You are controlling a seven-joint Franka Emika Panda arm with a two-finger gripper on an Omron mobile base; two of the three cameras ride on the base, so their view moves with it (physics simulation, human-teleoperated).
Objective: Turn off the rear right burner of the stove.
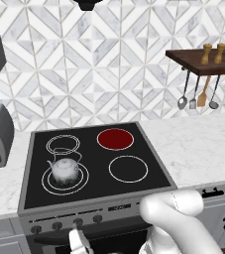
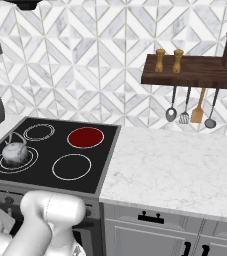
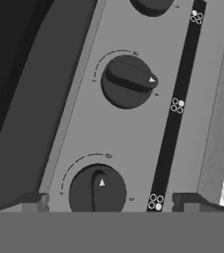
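A: Where is the rear right burner (image 1: 115, 138)?

B: It is at the back right of the stove (image 1: 148, 144), on the black glass; its one white ring is filled with deep red; in the right base view the same red circle (image 2: 85, 137) lies at the back, next to the marble counter (image 2: 185, 160).

A: And the other zones?

B: In front of it there is a bigger ring, black inside (image 1: 128, 168); at the front left a kettle (image 1: 65, 168) stands on a double ring; behind the kettle is another double ring, black.

A: Where is the gripper (image 3: 108, 202)?

B: Low, in front of the grey steel panel with the knobs; in the hand view its two dark finger tips stand far apart at the bottom, and they hold nothing; one knob (image 3: 97, 190) lies between them, but I cannot tell if they touch it; the next knob (image 3: 128, 81) is further along the panel, its pointer turned to the side; a third knob is cut by the top edge.
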